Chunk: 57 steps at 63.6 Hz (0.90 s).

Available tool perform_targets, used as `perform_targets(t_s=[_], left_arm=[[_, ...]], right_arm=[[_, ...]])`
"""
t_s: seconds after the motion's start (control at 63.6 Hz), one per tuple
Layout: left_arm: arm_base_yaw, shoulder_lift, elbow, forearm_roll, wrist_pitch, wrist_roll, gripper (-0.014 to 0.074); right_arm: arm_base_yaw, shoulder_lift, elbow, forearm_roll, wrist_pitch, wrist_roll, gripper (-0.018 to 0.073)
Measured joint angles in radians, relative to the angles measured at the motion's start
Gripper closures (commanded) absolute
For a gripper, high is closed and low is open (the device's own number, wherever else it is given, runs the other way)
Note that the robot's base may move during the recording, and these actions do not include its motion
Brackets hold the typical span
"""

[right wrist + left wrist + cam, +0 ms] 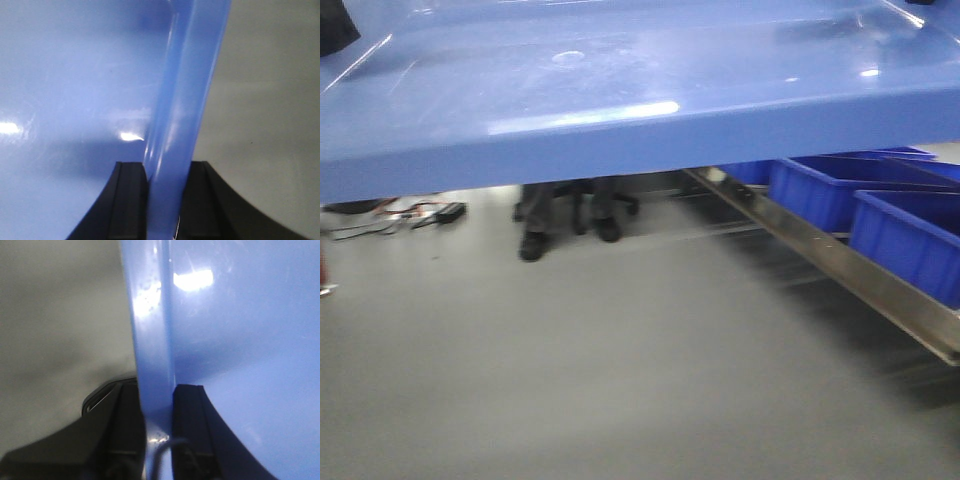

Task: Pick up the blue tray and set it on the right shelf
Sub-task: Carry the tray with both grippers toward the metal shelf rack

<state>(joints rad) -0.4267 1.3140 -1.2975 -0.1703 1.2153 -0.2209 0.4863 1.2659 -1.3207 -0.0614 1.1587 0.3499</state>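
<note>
While one blue tray (620,90) hangs above the floor (570,380), left claw (157,396) and right claw (165,171) both clamp it.

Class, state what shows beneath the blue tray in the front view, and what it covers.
Beneath the blue tray: grey floor, someone's legs and dark shoes, cables at left. The tray covers that person's upper body.

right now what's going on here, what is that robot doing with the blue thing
The robot holds a shallow light-blue glossy plastic tray with both arms, left jaws and right jaws each shut on its rim at opposite sides. It is in the air, not yet on the shiny stainless steel shelf at the right, which holds deep dark-blue plastic bins.
</note>
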Motion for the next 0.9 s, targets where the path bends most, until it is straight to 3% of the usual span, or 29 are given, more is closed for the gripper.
perform_targets(t_s=[0.896], left_arm=[[0.000, 0.000, 0.000, -0.007, 0.001, 0.002, 0.0645]], right_arm=[[0.000, 0.000, 0.000, -0.005, 0.000, 0.000, 0.0494]])
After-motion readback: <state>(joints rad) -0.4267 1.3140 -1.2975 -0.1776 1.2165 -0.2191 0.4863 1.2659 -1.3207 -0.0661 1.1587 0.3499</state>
